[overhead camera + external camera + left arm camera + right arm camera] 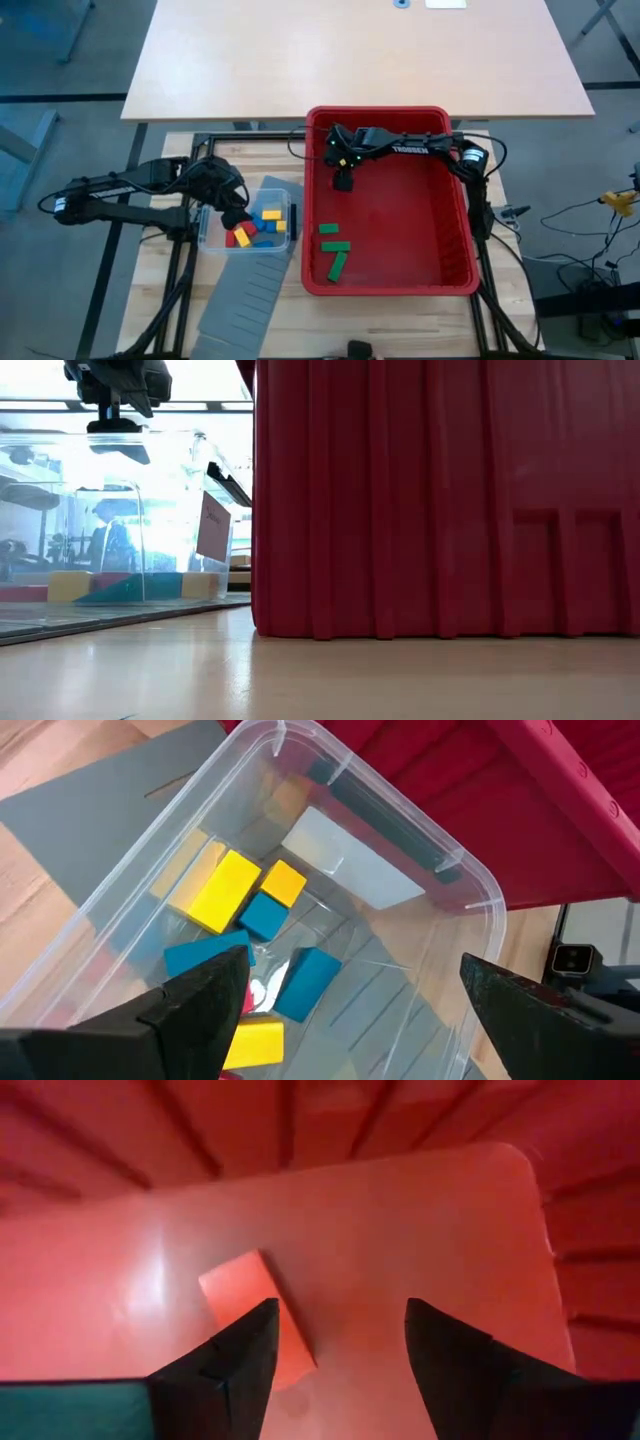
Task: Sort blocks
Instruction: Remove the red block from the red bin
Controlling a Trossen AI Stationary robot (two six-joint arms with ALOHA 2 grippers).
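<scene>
A red bin (455, 270) holds three green blocks (335, 247) in its near left corner. A red block (240, 1295) lies flat on the bin's floor near the far left corner. My right gripper (340, 1320) hangs open just over that red block, slanting down, and one finger (240, 1355) covers part of it. A clear tub (212, 240) left of the bin holds yellow, blue and red blocks (225, 890). My left gripper (355, 965) hovers open above the tub, clear of the blocks. My right gripper stands open over the red block, which lies flat on the bin's floor. One finger (250, 1340) overlaps the block's near end (285, 1350). Whether it touches the block I cannot tell.
A grey slotted panel (245, 300) lies under and in front of the tub. The bin's tall red walls (440, 500) enclose my right gripper. A larger light table (360, 55) stands beyond the far edge. Bare wood (300, 680) lies in front of bin and tub.
</scene>
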